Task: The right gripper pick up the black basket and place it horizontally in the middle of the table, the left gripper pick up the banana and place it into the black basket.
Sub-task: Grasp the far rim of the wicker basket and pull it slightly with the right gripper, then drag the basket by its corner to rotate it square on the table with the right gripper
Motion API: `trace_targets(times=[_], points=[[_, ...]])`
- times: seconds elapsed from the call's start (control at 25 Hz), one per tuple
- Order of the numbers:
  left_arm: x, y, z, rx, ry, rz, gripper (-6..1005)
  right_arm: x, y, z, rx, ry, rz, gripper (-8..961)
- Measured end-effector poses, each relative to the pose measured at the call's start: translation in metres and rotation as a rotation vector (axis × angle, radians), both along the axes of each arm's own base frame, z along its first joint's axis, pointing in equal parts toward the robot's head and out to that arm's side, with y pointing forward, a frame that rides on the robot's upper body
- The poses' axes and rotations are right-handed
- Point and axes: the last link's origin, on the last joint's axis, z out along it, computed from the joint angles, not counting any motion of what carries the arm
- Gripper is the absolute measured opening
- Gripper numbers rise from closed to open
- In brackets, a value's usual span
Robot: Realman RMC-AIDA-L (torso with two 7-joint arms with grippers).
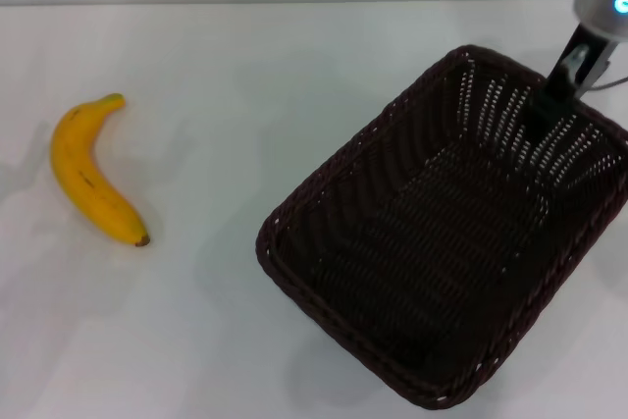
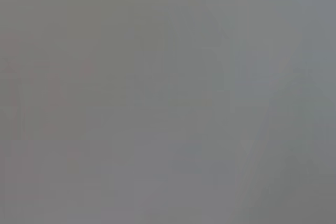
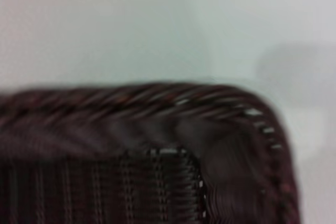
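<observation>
basket: the black basket is a big rectangular wicker thing, very dark brown-black, with a braided rim, rounded corners and sloping openwork sides you can see the white through. It fills the right half of the head view, turned on a diagonal (one corner points to about 1 o'clock, the opposite one to 7).

what's in it: only its woven floor shows, apart from the claw dipping in at the far corner.

rim close-up: the right wrist view shows one rounded corner of the basket, thick twisted braid on top and tight ribbed weave below.

right gripper: the right gripper reaches down from 1 o'clock, on a white-grey arm with a blue light, right at the basket's far-right rim. Whether its fingers are apart or pinched on the rim, I can't tell.

banana: the banana is smooth, curved, yellow with a greenish stem and dark tip, lying at 9 o'clock, well apart from the basket.

table: the table is plain smooth white.

left gripper: not visible anywhere (left wrist view is just grey).
</observation>
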Motion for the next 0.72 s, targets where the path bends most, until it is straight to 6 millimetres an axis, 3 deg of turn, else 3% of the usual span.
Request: trace_targets(times=[0.12,0.16,0.32,0.72], points=[[0.001,0.001,0.002,0.008,0.010,-0.009,784,0.000,0.002,0.012,0.062,0.070,-0.084,194],[0.002,0.002,0.002,0.008,0.013,-0.012,784,0.003,0.004,0.027,0.143,0.162,-0.199,186],[0.006,0.012,0.008,0.003,0.039,-0.034,784,0.018,0.001,0.046,0.238,0.285,-0.346,162],[0.016,0.028,0.018,0.000,0.087,-0.080,784,0.055,-0.012,0.075,0.407,0.517,-0.516,156]])
